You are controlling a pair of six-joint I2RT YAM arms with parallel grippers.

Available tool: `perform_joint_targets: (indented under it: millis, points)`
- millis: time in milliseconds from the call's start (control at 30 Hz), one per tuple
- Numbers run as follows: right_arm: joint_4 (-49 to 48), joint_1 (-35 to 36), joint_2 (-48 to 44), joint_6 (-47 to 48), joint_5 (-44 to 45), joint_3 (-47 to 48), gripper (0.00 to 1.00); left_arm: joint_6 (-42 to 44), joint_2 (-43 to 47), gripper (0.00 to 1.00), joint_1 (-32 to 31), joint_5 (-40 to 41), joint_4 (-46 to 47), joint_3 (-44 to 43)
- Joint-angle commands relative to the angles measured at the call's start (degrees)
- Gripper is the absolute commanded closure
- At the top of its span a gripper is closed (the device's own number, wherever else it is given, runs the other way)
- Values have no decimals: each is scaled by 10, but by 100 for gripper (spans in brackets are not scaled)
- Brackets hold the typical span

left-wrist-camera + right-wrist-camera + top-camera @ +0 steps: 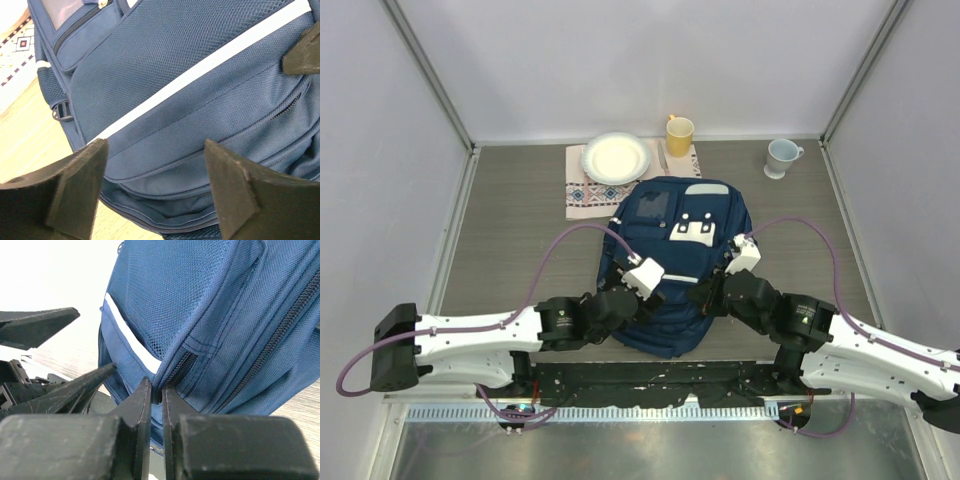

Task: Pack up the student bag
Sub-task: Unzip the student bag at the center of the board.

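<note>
Flat at centre of grey bench (510, 200), btwn both arms: navy blue fabric backpack w/ white stripe (665, 250), bottom end toward far wall. Left hand (155, 145) open, spread above front pocket, gripping nothing. Right hand (156, 385) pinched nearly closed at side zip by stripe end; pull tab btwn tips or not, cannot tell. Risks, as judged: pinch slipping off zip on an angled pull; whole bag dragged rather than opened, w/ nothing pinning it; mesh fabric snagged in zip teeth; far end nudging round white plate (615, 157) on patterned cloth (582, 195) just behind. No brand, label or legible writing anywhere; white buckle patch (695, 230) blank.
</note>
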State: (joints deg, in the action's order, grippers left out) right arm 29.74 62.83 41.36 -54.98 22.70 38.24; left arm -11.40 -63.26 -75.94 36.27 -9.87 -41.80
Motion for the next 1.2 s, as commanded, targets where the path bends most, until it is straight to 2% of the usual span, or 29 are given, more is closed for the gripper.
perform_joint_targets:
  millis: [0, 267, 433, 600, 733, 767, 833, 900, 933, 1000, 1033, 1067, 1167]
  points:
    - [-62, -2, -23, -7, 49, 16, 97, -9, -5, 8, 3, -28, 30, -9]
    - [-65, -2, -12, -9, 46, 18, 97, -3, 12, 2, 3, -99, 22, 3]
    - [-74, -2, -16, -9, 43, 17, 97, 8, -28, 2, 4, -86, 57, 5]
    - [-69, -2, -23, -9, 39, 18, 97, 9, -67, 23, 18, -53, 84, -16]
    - [-53, -2, -26, -11, 46, 16, 96, 13, -59, 41, 29, -52, 97, -18]
    - [-50, -2, -26, -11, 48, 15, 96, 14, -53, 48, 30, -53, 96, -19]
    - [-43, -2, -26, -16, 52, 12, 95, 14, -45, 55, 31, -57, 96, -19]
    - [-36, -2, -26, -20, 60, 11, 87, 13, -34, 65, 30, -59, 95, -18]
    - [-33, -2, -27, -21, 61, 10, 77, 13, -32, 68, 31, -59, 95, -18]
    - [-31, -2, -32, -24, 69, 10, 66, 13, -28, 88, 30, -57, 92, -19]
    - [-22, -2, -34, -24, 74, 11, 57, 12, -27, 95, 30, -52, 92, -20]
    - [-15, -2, -40, -28, 91, 14, 53, 11, -26, 100, 30, -52, 86, -25]
    - [45, -2, -52, -44, 136, 41, 43, 3, -26, 100, 30, -35, 65, -41]
